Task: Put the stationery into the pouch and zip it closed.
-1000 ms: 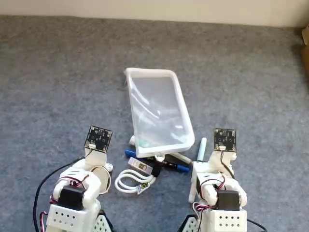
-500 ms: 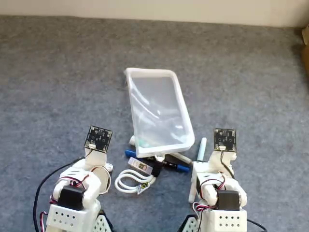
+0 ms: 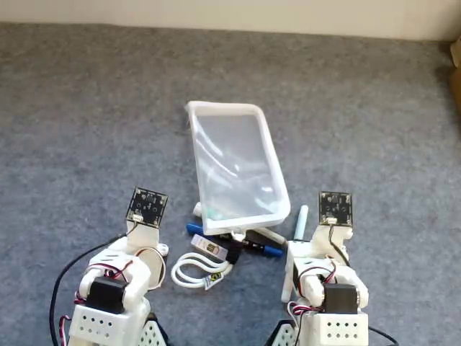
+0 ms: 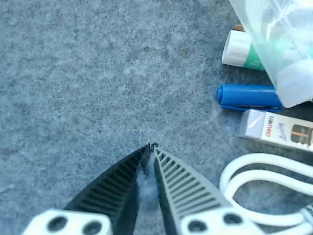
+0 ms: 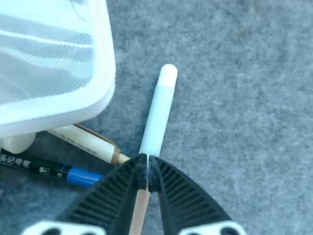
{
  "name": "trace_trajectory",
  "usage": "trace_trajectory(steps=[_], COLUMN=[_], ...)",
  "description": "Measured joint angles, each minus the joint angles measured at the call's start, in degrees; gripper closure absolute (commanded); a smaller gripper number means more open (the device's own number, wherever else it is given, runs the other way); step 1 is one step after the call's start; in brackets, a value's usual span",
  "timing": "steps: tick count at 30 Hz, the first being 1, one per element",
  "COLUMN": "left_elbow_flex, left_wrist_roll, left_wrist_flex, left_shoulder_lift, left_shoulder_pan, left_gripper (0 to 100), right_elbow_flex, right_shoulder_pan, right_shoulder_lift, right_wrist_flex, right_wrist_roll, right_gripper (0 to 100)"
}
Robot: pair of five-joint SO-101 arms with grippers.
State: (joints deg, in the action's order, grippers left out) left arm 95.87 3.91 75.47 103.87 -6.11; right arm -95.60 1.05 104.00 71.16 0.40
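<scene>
Stage: not begun | stationery (image 3: 209,249) found lying outside pouch (image 3: 234,162) | left gripper (image 4: 150,147) and right gripper (image 5: 147,159) closed, nothing held

no visible change, pouch (image 3: 236,166) and stationery (image 3: 209,249) lying exactly as before

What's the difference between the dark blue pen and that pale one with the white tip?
The dark blue pen has a black barrel and blue ends; the pale pen is light blue with a white tip. Part of the dark blue pen is hidden under the pouch corner; the pale pen lies clear beside the pouch. Both lie flat on the grey carpet, outside the pouch.
</scene>
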Motion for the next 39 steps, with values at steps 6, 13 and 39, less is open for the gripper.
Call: trace_trajectory(steps=[6,13,39], left_elbow_flex=[0.00,0.00,0.00], left_wrist_roll=[0.00,0.00,0.00], left_wrist_flex=[0.00,0.00,0.00], left_shoulder_lift=[0.00,0.00,0.00], left_shoulder_pan=[0.00,0.00,0.00], left_gripper=[97,97,97], right_elbow_flex=[10.81,26.64,42.81], right_shoulder_pan=[0.00,0.79,33.14], right_shoulder_lift=[0.35,0.53,-47.56], right_wrist_flex=[0.09,0.35,2.02], right_wrist_roll=[-0.26,-5.63,-26.46], right_gripper=[98.4,98.4,83.6])
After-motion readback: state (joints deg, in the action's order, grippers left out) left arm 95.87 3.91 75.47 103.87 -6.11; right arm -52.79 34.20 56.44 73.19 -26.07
